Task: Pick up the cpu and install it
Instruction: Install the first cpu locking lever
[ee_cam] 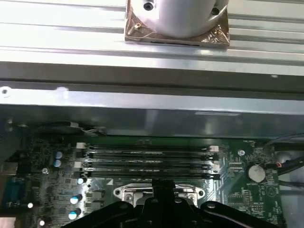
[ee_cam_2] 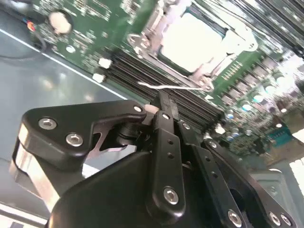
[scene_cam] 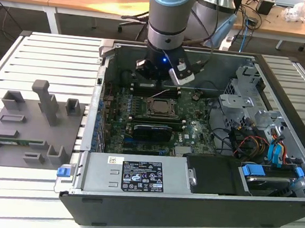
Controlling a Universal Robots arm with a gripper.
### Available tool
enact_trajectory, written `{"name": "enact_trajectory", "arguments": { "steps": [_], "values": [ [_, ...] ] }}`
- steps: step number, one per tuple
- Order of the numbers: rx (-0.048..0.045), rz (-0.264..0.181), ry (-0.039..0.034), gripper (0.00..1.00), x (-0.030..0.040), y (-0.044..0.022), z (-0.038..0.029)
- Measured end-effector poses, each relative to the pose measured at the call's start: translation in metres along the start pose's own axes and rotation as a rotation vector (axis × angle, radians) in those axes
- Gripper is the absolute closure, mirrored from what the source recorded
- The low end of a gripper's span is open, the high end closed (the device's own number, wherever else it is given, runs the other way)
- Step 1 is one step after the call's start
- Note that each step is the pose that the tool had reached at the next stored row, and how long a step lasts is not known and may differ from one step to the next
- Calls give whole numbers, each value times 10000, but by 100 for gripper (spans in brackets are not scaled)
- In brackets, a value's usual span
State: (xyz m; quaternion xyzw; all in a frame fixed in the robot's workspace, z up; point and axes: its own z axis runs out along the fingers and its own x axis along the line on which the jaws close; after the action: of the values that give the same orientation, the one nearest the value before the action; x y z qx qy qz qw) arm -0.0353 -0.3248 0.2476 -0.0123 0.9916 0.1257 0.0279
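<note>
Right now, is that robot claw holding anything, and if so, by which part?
Nothing visible. The gripper seems closed and empty above the motherboard; the cpu already sits in its socket.

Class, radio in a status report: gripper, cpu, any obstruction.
Gripper above motherboard, fingers together, holding nothing visible. Cpu seated in socket, bracket around it. Nothing in the way.

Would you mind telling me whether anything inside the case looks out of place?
Nothing stands out. The cpu lies flat and square in the socket on the motherboard, with the pincer above the board's far edge.
</note>
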Motion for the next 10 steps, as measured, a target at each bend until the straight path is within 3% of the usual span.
{"name": "enact_trajectory", "arguments": {
  "steps": [1, 2, 6, 10],
  "values": [
    [2, 1, 2, 89, -180, -6, 11],
    [1, 0, 2, 89, -222, -8, 13],
    [2, 0, 3, 89, -326, -11, 20],
    [1, 1, 2, 89, -328, -11, 20]
  ]
}}
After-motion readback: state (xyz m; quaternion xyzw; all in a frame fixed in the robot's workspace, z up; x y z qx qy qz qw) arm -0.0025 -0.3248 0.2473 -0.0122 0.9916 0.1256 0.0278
